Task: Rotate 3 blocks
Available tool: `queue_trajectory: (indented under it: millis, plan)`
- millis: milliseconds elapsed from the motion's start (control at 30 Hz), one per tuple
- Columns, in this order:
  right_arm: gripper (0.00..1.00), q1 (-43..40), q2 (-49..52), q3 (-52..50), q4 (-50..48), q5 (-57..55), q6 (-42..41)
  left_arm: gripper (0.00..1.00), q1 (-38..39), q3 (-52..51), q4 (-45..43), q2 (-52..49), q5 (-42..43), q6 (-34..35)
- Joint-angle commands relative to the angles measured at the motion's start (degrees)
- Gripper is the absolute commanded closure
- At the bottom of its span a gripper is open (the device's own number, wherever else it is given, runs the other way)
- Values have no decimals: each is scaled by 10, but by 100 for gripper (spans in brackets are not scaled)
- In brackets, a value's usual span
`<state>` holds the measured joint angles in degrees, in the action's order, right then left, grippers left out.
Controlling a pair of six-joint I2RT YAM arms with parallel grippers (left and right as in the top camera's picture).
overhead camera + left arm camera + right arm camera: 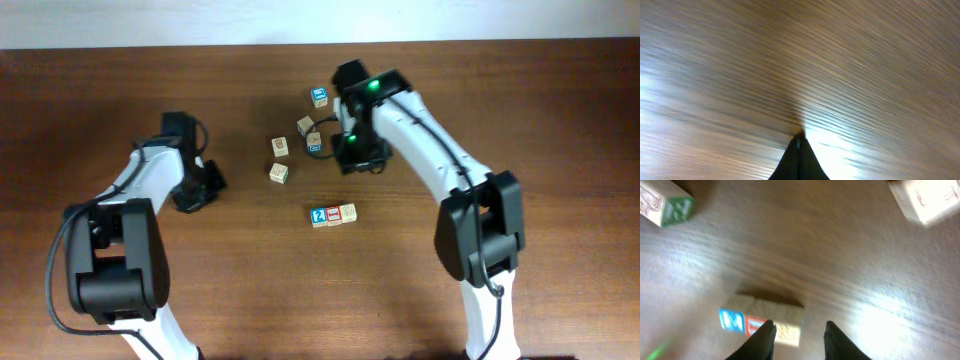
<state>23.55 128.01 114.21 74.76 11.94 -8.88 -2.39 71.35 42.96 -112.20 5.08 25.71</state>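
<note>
Wooden blocks (333,215) lie 3 abreast, touching.

Sharp overhead view, blurred wrist views, tabletop (850,150) glare

Pale matt wooden blocks (333,214) lie on a glossy, grained wooden table (250,290).

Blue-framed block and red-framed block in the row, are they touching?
Touching. Right wrist view shows the blue-framed block flush against the red-framed block.
</note>
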Motion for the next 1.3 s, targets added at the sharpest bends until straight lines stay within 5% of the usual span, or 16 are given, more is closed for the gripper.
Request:
queue_trajectory:
  millis: [0, 100, 267, 400, 800, 900, 1033, 1200, 1267]
  plan:
    - [79, -53, -4, -24, 41, 85, 58, 100, 79, -3, 3, -5, 81, -22]
    - [95, -64, -4, -100, 15, 84, 61, 100, 139, -3, -9, -5, 80, -22]
    - [95, -38, -4, -225, -107, 131, 54, 100, 150, -3, -7, -5, 76, -22]
    - [96, -22, -5, -228, -117, 143, 49, 100, 150, -3, -7, -5, 71, -22]
    - [96, 31, -5, -228, -139, 144, -143, 100, 150, -3, -7, -5, 50, -22]
    - [96, 17, -5, -228, -135, 127, -123, 100, 150, -3, -5, -5, 52, -33]
    - [95, -96, -57, -223, -90, 210, 52, 100, 150, -3, -4, -4, 83, -46]
    - [95, -108, -252, -263, -100, 175, 65, 100, 151, -3, 9, 125, 82, -49]
    - [95, -108, -288, -382, -220, 186, 35, 100, 151, -6, 13, 127, 106, -48]
